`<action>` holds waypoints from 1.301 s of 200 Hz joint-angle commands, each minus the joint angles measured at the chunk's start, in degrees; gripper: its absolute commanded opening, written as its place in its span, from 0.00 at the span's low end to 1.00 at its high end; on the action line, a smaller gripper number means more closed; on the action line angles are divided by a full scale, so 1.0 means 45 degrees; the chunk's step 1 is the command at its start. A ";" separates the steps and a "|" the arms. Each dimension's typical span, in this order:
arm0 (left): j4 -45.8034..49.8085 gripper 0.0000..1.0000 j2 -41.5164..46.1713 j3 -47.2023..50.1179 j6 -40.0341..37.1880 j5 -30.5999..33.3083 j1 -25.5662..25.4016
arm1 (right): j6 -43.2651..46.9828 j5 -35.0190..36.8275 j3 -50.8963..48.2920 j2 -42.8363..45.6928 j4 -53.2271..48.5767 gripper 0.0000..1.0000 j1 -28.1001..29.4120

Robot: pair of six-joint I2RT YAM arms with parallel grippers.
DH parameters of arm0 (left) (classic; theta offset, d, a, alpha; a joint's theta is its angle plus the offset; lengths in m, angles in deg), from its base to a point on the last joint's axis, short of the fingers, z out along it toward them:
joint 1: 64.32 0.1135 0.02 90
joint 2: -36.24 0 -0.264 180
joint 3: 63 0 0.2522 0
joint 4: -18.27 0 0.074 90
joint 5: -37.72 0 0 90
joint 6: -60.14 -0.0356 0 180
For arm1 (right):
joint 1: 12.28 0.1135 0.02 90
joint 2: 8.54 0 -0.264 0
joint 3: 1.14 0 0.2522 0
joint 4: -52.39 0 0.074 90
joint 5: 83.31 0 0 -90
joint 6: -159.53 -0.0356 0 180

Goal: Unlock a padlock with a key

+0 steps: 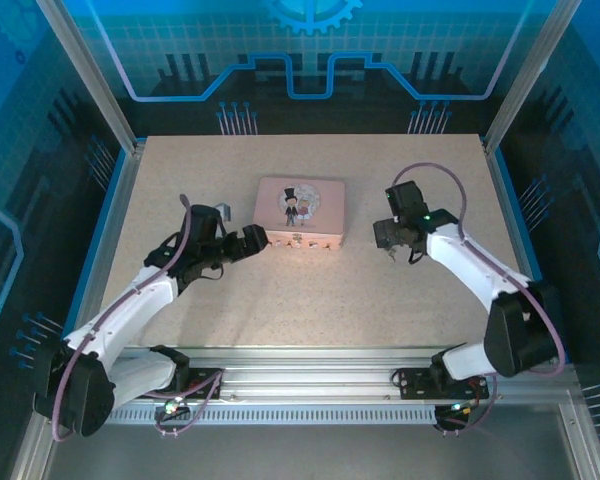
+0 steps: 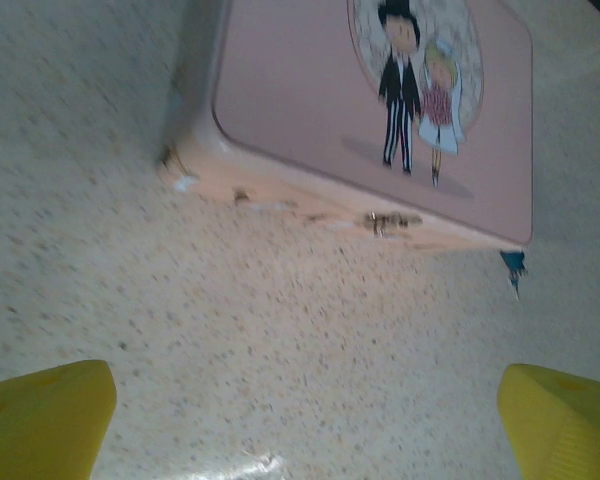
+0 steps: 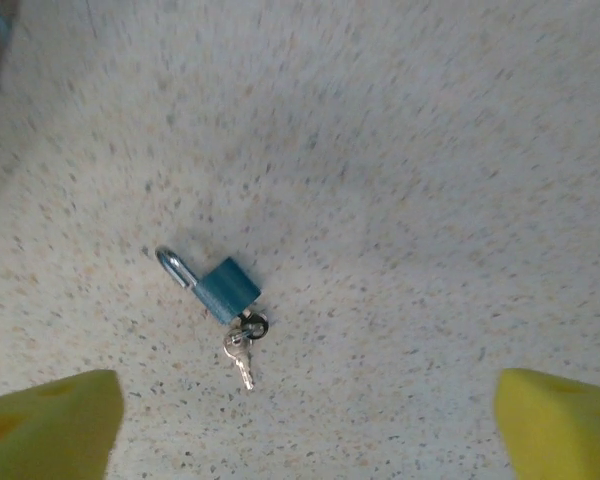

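Note:
A small teal padlock (image 3: 228, 289) lies flat on the speckled table, its silver shackle (image 3: 175, 267) pointing up-left. A dark key (image 3: 252, 325) ring sits at the lock's bottom end, and a silver key (image 3: 240, 362) lies beside the lock on that ring. My right gripper (image 3: 305, 425) hovers above them, open, with nothing between its yellow fingertips (image 3: 50, 425). My left gripper (image 2: 305, 420) is open too, just in front of the pink box (image 2: 310, 100). The box's front clasp (image 2: 385, 221) shows with no lock on it. In the top view the right gripper (image 1: 392, 245) is right of the box (image 1: 300, 212), and the left gripper (image 1: 255, 241) is at the box's left front corner.
The box lid carries a cartoon couple (image 2: 415, 90). Aluminium rails (image 1: 310, 375) run along the near edge between the arm bases. Blue enclosure walls (image 1: 110, 200) border the tabletop. Bare speckled table (image 1: 310, 300) lies in front of the box.

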State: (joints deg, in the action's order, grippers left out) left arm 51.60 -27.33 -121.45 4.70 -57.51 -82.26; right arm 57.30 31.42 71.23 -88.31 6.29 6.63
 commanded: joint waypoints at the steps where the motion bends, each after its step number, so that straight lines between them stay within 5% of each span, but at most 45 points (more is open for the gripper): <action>1: 0.1275 0.99 0.0359 -0.0792 -0.1539 0.1797 0.0642 | -0.0649 0.0258 -0.0297 0.0950 0.0559 1.00 -0.0304; 38: -0.0328 0.99 0.1163 0.0209 -0.4361 0.5312 0.1584 | 0.0866 0.0977 -0.3897 0.3465 0.6309 1.00 -0.0400; 69: -0.5714 0.99 0.1640 0.3463 -0.5636 0.6070 0.2635 | 0.2527 0.1563 -0.6653 0.3642 1.0983 1.00 -0.0596; 97: -0.9214 0.99 -0.0395 0.4724 -0.5658 0.5737 0.3865 | 0.2692 0.1653 -0.7428 0.2559 1.2869 1.00 -0.1155; 136: -1.4411 0.99 -0.3490 0.5290 -0.6422 0.5084 0.4010 | 0.2931 0.0647 -0.8246 0.0932 1.6084 1.00 -0.2008; 146: -1.5295 0.99 -0.4308 0.5335 -0.6425 0.5022 0.4058 | 0.2657 -0.0301 -0.7938 0.0750 1.5511 1.00 -0.2280; 160: -1.5507 0.99 -0.4877 0.5206 -0.7075 0.4067 0.3788 | 0.2591 -0.2255 -0.8355 -0.0118 1.7210 1.00 -0.2749; 174: -1.7164 0.99 -0.5782 0.5416 -0.7437 0.3982 0.3652 | 0.2754 -0.2566 -0.8290 -0.1758 1.8961 1.00 -0.2886; 185: -1.5934 0.99 -0.5413 0.5183 -0.7177 0.4222 0.3692 | 0.2488 -0.3068 -0.7560 -0.1333 1.6631 1.00 -0.3077; 217: -1.6406 0.99 -0.5607 0.5234 -0.7457 0.4768 0.3412 | 0.2599 -0.2692 -0.7719 -0.1422 1.7211 1.00 -0.2928; 260: -1.6467 0.99 -0.5614 0.5262 -0.7484 0.4830 0.3380 | 0.2848 -0.4602 -0.7445 -0.1471 1.6694 1.00 -0.3329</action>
State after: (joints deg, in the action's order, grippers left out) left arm -19.74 -52.25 -97.91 -27.47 -36.77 -66.76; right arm 69.19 17.54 35.87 -95.04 81.13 -6.87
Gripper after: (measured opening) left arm 0.990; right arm 0.997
